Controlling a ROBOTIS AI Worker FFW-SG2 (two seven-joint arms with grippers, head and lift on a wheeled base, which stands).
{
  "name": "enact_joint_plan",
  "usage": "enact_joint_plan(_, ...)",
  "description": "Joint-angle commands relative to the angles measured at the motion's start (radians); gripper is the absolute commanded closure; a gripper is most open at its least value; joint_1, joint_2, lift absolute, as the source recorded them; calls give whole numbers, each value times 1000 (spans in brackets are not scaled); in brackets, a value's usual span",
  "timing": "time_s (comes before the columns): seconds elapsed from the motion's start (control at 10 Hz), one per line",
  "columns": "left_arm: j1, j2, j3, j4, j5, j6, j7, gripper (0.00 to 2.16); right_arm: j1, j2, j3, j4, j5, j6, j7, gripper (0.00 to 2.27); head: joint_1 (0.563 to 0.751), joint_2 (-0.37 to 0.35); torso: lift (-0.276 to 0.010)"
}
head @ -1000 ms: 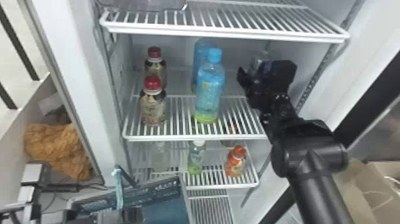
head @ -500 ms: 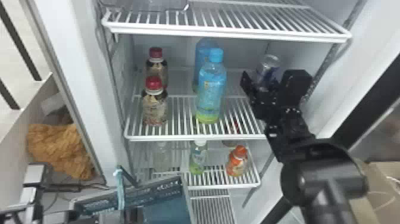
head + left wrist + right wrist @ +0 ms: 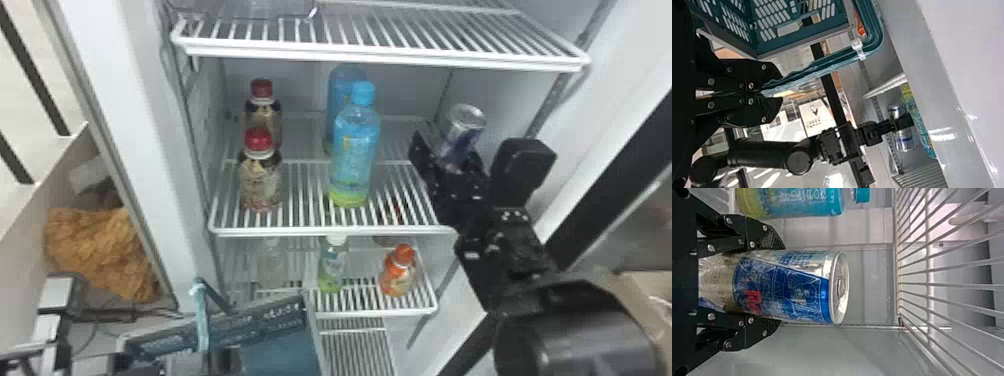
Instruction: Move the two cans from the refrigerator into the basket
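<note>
While right end effector (image 3: pixel 469 150) grips can (image 3: pixel 785 288), gap to blue bottle (image 3: pixel 356 150) open; left end effector (image 3: pixel 220 361) pinches basket rim (image 3: pixel 828 64).

- The right gripper (image 3: pixel 467 146) has a blue-and-silver drink can (image 3: pixel 789 288) between its two flat black fingers (image 3: pixel 770 326), one pressed to each side.
- The can's silver top, with its pull tab, points out past the fingertips.
- Beside the can, apart from it, is a drink bottle (image 3: pixel 801 201) with a blue cap, turquoise upper part and yellow-green lower part.
- Beyond the can's top is a wire shelf (image 3: pixel 928 272).
- Pale refrigerator walls (image 3: pixel 836 350) lie behind.
</note>
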Motion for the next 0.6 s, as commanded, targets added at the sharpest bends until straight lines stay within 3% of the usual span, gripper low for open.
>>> enact_joint_plan(0.0, 2, 0, 0, -1, 0, 0, 0, 1200, 59, -8, -5, -73, -21, 4, 0, 1277, 695, -131, -25)
enact_joint_plan(0.5, 2, 2, 2, -1, 0, 2, 0, 1199, 287, -35, -57, -320, -65, 83, 1, 1277, 695, -153, -25)
